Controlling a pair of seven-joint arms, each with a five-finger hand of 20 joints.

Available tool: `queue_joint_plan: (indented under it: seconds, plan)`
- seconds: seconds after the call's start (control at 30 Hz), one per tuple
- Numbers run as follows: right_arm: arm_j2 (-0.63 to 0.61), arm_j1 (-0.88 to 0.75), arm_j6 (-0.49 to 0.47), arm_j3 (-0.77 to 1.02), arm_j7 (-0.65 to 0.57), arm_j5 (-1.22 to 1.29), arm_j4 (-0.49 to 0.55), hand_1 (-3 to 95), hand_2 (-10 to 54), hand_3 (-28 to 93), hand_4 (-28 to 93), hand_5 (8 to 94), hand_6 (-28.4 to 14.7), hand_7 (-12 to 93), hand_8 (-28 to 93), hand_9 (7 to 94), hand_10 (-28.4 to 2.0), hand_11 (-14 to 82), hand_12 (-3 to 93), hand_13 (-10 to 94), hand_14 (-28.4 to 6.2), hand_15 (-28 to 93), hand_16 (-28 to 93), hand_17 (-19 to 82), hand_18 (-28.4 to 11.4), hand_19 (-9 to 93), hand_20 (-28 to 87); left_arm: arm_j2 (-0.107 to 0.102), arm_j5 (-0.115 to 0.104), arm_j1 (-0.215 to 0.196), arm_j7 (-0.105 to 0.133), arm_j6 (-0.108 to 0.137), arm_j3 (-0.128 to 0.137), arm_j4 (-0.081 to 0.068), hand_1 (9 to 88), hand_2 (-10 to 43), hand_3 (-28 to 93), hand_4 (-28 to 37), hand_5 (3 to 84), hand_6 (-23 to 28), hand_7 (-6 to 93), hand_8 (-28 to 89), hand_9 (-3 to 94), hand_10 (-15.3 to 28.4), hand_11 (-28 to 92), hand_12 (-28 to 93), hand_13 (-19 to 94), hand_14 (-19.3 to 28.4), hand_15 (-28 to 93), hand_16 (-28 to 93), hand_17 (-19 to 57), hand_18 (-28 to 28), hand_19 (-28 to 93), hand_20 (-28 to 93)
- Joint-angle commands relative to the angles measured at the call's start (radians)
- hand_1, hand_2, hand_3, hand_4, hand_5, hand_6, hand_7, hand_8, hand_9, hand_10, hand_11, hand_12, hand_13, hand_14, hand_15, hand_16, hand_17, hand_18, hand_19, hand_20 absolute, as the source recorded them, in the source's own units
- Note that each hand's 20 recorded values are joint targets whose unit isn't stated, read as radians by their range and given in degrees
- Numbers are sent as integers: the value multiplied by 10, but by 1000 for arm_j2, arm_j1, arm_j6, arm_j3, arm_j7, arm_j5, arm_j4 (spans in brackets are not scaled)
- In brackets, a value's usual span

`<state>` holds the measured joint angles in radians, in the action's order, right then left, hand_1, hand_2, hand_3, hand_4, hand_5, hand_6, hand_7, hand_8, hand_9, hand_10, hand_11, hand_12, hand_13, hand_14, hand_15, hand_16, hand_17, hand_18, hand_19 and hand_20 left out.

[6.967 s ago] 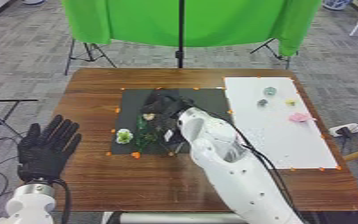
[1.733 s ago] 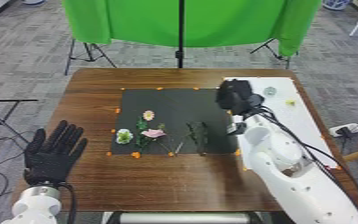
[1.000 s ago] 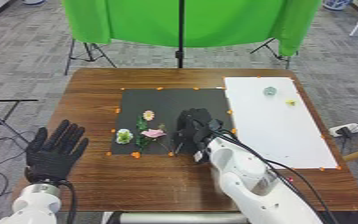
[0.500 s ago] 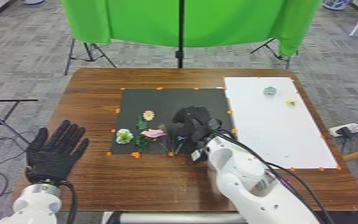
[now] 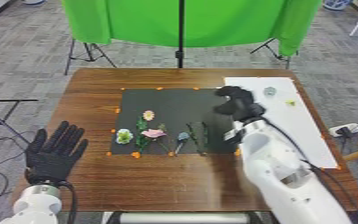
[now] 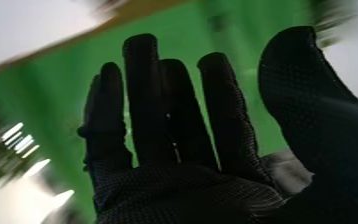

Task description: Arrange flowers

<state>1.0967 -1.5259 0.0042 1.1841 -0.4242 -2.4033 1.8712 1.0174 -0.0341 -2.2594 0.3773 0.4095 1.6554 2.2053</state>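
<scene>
Right hand (image 5: 238, 102) open, fingers straight, nothing held. Yellow bloom (image 5: 290, 103) and blue-green bloom (image 5: 270, 91) lie on the white sheet (image 5: 251, 81), to its right. I judge a rightward reach next; left hand (image 5: 53, 156) is farther off.

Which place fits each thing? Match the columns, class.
1. Yellow flower
2. Backdrop cloth
3. Left hand
4. Pink flower

A. Left of the dark mat, fingers straight
B. On the dark mat
C. On the white sheet
D. Hanging beyond the table's far edge

Pairs: 1-C, 2-D, 3-A, 4-B
</scene>
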Motion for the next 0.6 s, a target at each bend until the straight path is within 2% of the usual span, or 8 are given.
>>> queue_joint_plan:
  seconds: [0.03, 0.2, 0.33, 0.37, 0.43, 0.47, 0.53, 0.6]
  plan:
    - [-153, 84, 1, 238, -127, -5, -203, 397, -95, 811, -283, 498, -25, 142, -124, 435, -138, 80, 124, 393, -136, 282, 150, 178, -200, 691, 317, 8, -8, -34, 24, 6, 6, 9, 257, 143, 750, -283, 458, 95, 150, -116, 410, 148, 240, 100, 330, 137, 316, -63, -62, 134, 337, 113]
    - [-151, 174, -76, 232, -29, -4, -344, 404, -95, 814, -283, 468, -22, 139, -122, 404, -130, 66, 116, 362, -137, 198, 170, 155, -194, 653, 274, 7, -14, -36, 34, 12, 3, 10, 258, 143, 749, -283, 458, 95, 149, -116, 409, 148, 237, 100, 330, 137, 315, -63, -62, 134, 336, 113]
    - [-133, 254, -140, 182, -18, -4, -440, 419, -95, 812, -283, 447, -5, 152, -127, 409, -110, 74, 117, 385, -121, 187, 190, 151, -188, 641, 266, 9, -14, -30, 33, 15, -5, 7, 257, 143, 750, -283, 457, 95, 148, -115, 409, 148, 235, 101, 330, 137, 314, -62, -61, 134, 335, 113]
    - [-132, 268, -159, 166, -19, -16, -456, 425, -95, 810, -283, 439, -1, 153, -128, 408, -106, 74, 117, 387, -120, 187, 193, 152, -187, 639, 265, 6, -8, -26, 36, 16, -11, 7, 257, 143, 750, -283, 457, 95, 149, -115, 409, 149, 236, 101, 330, 137, 313, -62, -61, 134, 335, 113]
    - [-119, 278, -218, 171, 11, -18, -476, 435, -95, 806, -283, 436, 2, 154, -130, 407, -99, 72, 115, 394, -114, 184, 195, 153, -185, 637, 263, 3, 48, -22, 25, 38, -19, 7, 258, 143, 749, -283, 457, 95, 149, -115, 409, 150, 236, 101, 329, 137, 313, -61, -61, 134, 335, 114]
    - [-112, 288, -259, 168, 15, -30, -487, 442, -95, 803, -283, 435, 4, 155, -131, 407, -97, 72, 114, 398, -111, 182, 197, 154, -184, 636, 263, 3, 59, -24, 24, 38, -20, 7, 258, 143, 749, -283, 458, 95, 148, -115, 409, 150, 236, 101, 329, 137, 314, -61, -61, 134, 335, 114]
    - [-94, 304, -385, 179, 7, -43, -500, 461, -95, 788, -283, 435, 14, 156, -133, 417, -86, 73, 114, 426, -101, 177, 204, 158, -183, 633, 264, 3, 56, -19, 25, 41, -23, 8, 258, 142, 751, -283, 458, 95, 149, -115, 409, 150, 236, 101, 329, 137, 313, -61, -61, 134, 335, 113]
    - [-84, 301, -453, 191, 0, -55, -506, 476, -95, 782, -283, 442, 19, 157, -135, 426, -83, 73, 113, 440, -99, 174, 208, 165, -185, 632, 265, 1, 61, -19, 23, 37, -25, 7, 258, 141, 752, -283, 459, 96, 150, -115, 409, 149, 237, 102, 329, 136, 313, -61, -61, 134, 334, 113]
